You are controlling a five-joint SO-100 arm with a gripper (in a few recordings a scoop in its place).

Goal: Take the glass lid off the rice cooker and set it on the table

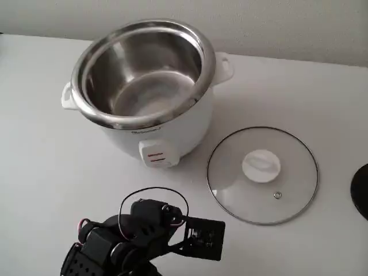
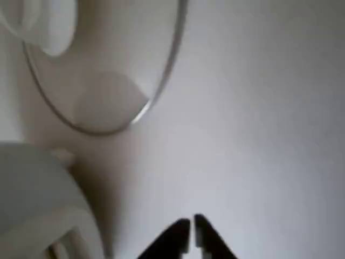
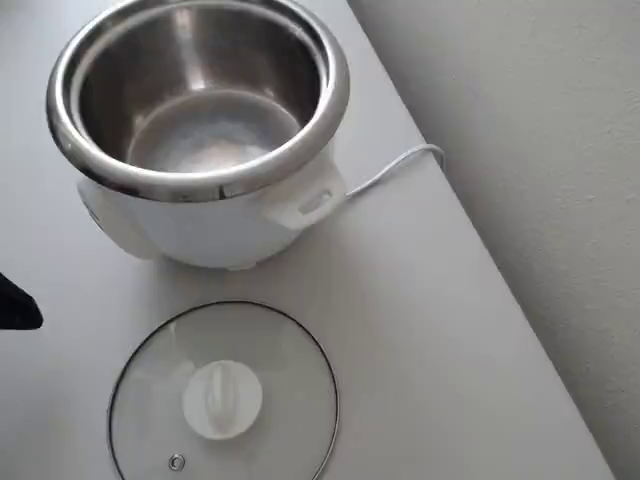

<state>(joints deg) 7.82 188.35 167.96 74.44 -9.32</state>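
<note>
The glass lid (image 1: 262,175) is lying flat on the white bench (image 1: 52,167), knob up, just beside the rice cooker (image 1: 144,86) and apart from it. In the fixed view it is sitting below the cooker, with its white knob (image 1: 261,165) at the centre and the small metal vent hole (image 1: 278,195) nearer the camera. In the overhead view the lid (image 3: 224,395) is resting below the cooker (image 3: 200,130), its thin steel rim running partly out of the bottom edge.

The rice cooker is standing open, its shiny steel inner pot (image 1: 144,80) showing bare inside. Its front switch (image 1: 155,155) is facing the camera in the fixed view, and a white side handle (image 1: 223,64) is sticking out at the right. In the overhead view a white cord (image 3: 395,165) is trailing from the cooker across the bench toward the wall.

The black arm (image 1: 132,241) is sitting at the bottom of the fixed view, in front of the cooker and clear of the lid. In the wrist view the tool (image 2: 192,234) is hanging over bare bench with its two dark tips nearly together, only a thin gap between them, gripping nothing; the lid's rim (image 2: 161,86) is curving across the upper left of that view.
</note>
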